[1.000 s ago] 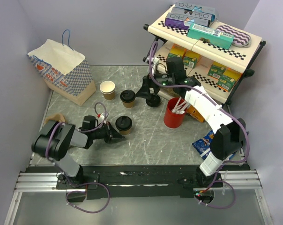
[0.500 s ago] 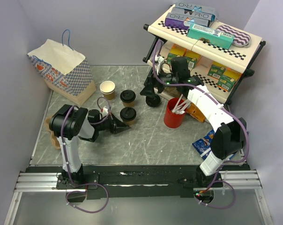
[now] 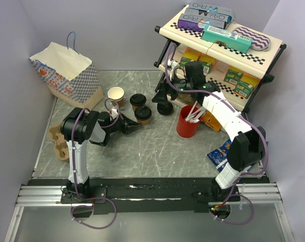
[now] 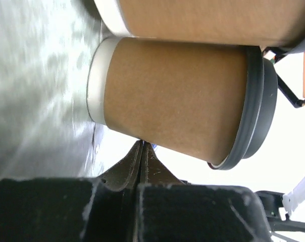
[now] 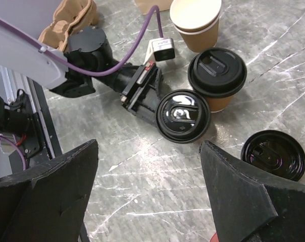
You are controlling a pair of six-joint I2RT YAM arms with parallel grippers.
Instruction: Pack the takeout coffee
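Here, your left claw [image 3: 134, 125] is pinched shut with nothing between its fingers, and its tip presses against the side of the nearer lidded cup [image 3: 143, 114]. That cup stands upright on the bench [image 3: 157, 146] just beside the second lidded cup [image 3: 138, 101], and their black lids look to be touching. Your right claw [image 5: 150, 146] hangs spread wide above the two, holding nothing, with a loose black lid [image 5: 273, 154] lying flat nearby and the lidless cup [image 3: 115, 95] just beyond them.

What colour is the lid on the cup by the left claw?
Black. The lid shows best in the right wrist view.
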